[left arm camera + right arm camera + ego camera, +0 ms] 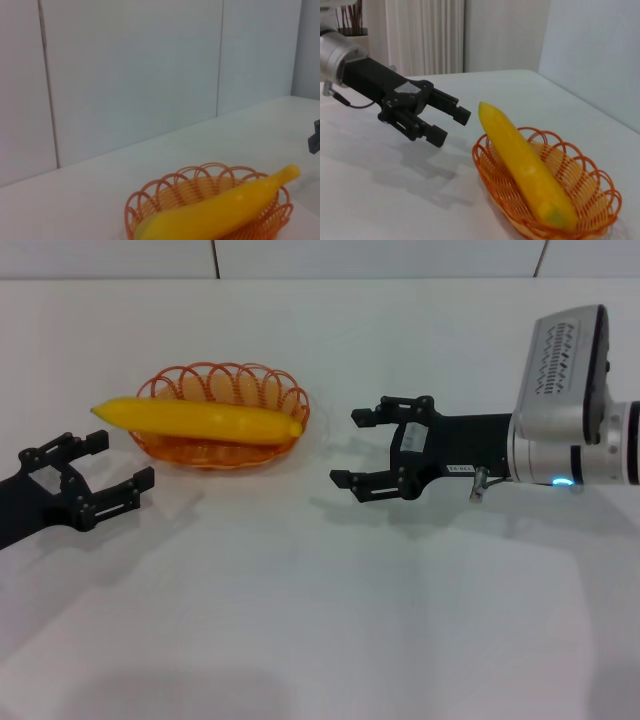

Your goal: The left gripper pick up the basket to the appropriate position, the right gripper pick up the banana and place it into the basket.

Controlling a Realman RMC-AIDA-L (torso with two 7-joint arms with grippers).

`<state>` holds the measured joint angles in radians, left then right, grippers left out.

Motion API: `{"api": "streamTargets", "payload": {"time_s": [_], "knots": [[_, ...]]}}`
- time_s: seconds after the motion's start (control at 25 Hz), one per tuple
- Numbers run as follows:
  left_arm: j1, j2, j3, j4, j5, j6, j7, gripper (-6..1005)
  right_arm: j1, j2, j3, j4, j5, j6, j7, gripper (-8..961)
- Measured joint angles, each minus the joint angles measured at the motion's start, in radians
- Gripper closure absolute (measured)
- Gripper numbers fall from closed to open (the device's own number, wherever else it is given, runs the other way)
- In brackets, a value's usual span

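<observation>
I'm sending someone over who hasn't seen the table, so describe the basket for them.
On the white table, between the two black grippers, sits a small oval basket of orange looped wire. A yellow banana lies across it, sticking out past its rim.

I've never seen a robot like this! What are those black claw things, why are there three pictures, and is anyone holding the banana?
The claws are the robot's two hands. The head view looks down from its head: the left gripper and the right gripper are both open, holding nothing. Between them, on the white table, sits the orange basket with the banana lying across it, one end poking past the rim. The other two pictures come from cameras on each wrist, showing the same basket and banana from the sides.
</observation>
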<state>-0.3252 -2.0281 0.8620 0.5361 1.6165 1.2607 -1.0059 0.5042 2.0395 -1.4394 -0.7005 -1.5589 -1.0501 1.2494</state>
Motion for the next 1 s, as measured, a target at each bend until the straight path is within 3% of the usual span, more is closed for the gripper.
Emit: {"api": "streamTargets", "payload": {"time_s": [1.0], "knots": [[0.001,0.000,0.000,-0.004,0.000,-0.003,0.007,171,0.000,0.003,0.001,0.007,0.004,0.002,-0.002,102]]}}
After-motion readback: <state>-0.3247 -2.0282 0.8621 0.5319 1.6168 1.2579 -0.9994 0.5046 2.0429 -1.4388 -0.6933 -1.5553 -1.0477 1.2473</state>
